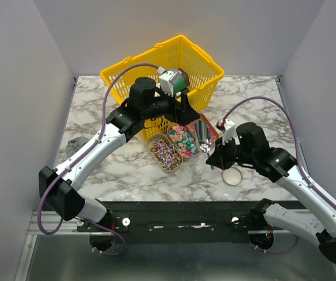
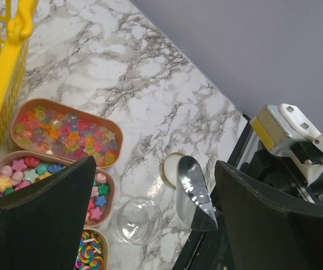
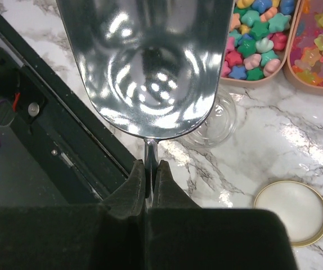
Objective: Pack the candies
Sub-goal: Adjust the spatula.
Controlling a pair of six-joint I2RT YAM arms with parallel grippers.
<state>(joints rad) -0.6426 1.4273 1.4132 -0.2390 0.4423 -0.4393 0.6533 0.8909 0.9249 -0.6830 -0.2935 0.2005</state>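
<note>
The candies lie in three tan oval trays: clear gummy stars (image 2: 66,132), pastel stars (image 2: 49,180) (image 3: 257,39) and striped lollipop swirls (image 2: 91,256) (image 1: 165,153). An empty glass jar (image 2: 140,220) stands on the marble beside the trays, its round lid (image 2: 171,169) (image 1: 232,175) lying apart from it. My right gripper (image 3: 149,174) is shut on the handle of an empty metal scoop (image 3: 144,62) (image 1: 203,136), held over the jar and partly hiding it. High above the trays and jar, my left gripper (image 2: 156,225) (image 1: 184,115) hangs open and empty.
A yellow basket (image 1: 200,64) (image 2: 7,67) stands at the back behind the trays, right by the left arm. The table's dark front edge (image 3: 66,140) runs in front of the scoop.
</note>
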